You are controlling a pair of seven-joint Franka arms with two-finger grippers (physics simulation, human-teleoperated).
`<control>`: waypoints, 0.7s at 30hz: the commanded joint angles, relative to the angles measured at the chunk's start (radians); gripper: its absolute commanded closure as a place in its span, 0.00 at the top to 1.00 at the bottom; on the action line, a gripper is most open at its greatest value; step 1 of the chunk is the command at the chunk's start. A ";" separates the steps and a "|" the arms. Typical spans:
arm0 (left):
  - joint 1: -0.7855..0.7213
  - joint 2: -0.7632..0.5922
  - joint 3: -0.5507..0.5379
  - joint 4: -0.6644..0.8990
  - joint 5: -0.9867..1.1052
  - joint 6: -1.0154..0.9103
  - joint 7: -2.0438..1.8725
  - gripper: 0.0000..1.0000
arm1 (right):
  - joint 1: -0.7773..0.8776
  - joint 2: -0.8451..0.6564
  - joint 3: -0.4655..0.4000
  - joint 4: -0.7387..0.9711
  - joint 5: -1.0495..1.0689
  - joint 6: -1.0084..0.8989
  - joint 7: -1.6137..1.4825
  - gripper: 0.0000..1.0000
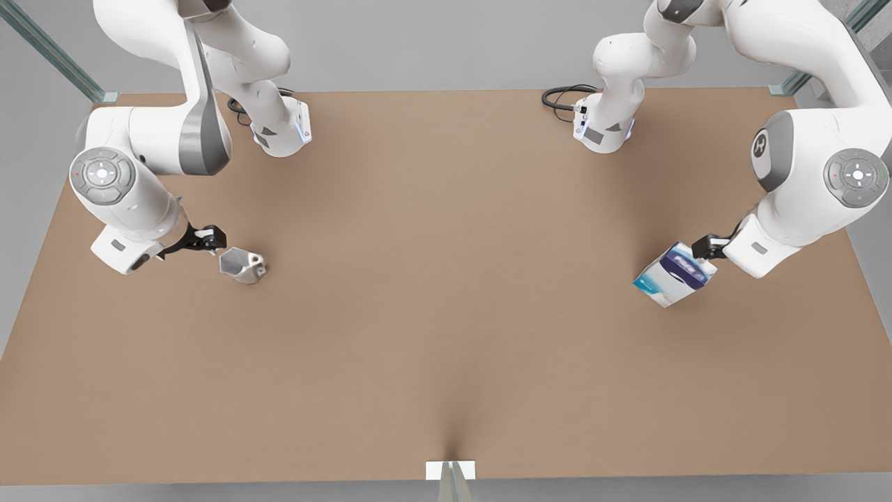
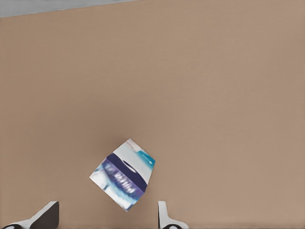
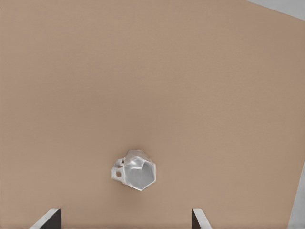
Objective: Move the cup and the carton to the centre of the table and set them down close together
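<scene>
Cup (image 1: pixel 243 265) lies tipped on counter (image 1: pixel 446 314) toward front view's left edge; carton (image 1: pixel 674 275) sits well apart, toward front view's right. Right gripper (image 1: pixel 209 238) hovers just beside cup, fingers (image 3: pixel 47 219) spread wide, holding nothing. Left gripper (image 1: pixel 705 245) poised over carton, fingers (image 2: pixel 164 217) likewise wide apart. Step in hand: approach before grasp, judging by open jaws. Next move calls for descent, closing on each item, then carrying both to counter centre.
</scene>
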 commanded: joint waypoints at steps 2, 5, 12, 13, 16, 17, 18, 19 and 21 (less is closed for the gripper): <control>0.003 0.000 0.000 0.002 -0.002 0.007 -0.001 1.00 | -0.001 0.018 0.000 0.002 0.000 -0.008 0.000 1.00; 0.012 0.015 0.008 0.019 0.001 0.062 -0.309 1.00 | -0.093 0.095 0.000 -0.121 0.021 0.008 -0.005 1.00; 0.131 0.054 0.010 -0.005 -0.146 -0.002 -0.775 1.00 | -0.188 0.060 0.008 -0.488 0.041 0.321 -0.014 1.00; 0.141 0.055 0.010 -0.050 -0.148 0.056 -0.844 1.00 | -0.191 0.048 0.009 -0.526 0.041 0.365 -0.032 1.00; 0.127 0.069 0.007 -0.059 -0.136 0.088 -0.933 0.99 | -0.207 0.075 0.009 -0.534 0.040 0.396 -0.063 1.00; 0.122 0.066 0.002 -0.059 -0.136 0.085 -1.004 1.00 | -0.210 0.087 0.009 -0.534 0.040 0.400 -0.106 1.00; 0.112 0.058 -0.001 -0.057 -0.143 0.073 -1.028 1.00 | -0.227 0.104 0.009 -0.534 0.040 0.413 -0.126 1.00; 0.096 0.054 -0.007 -0.056 -0.148 0.047 -1.045 0.99 | -0.228 0.109 0.009 -0.534 0.040 0.423 -0.126 1.00; 0.087 0.045 -0.059 -0.056 -0.148 0.024 -1.070 0.99 | -0.237 0.123 0.009 -0.535 0.040 0.426 -0.133 1.00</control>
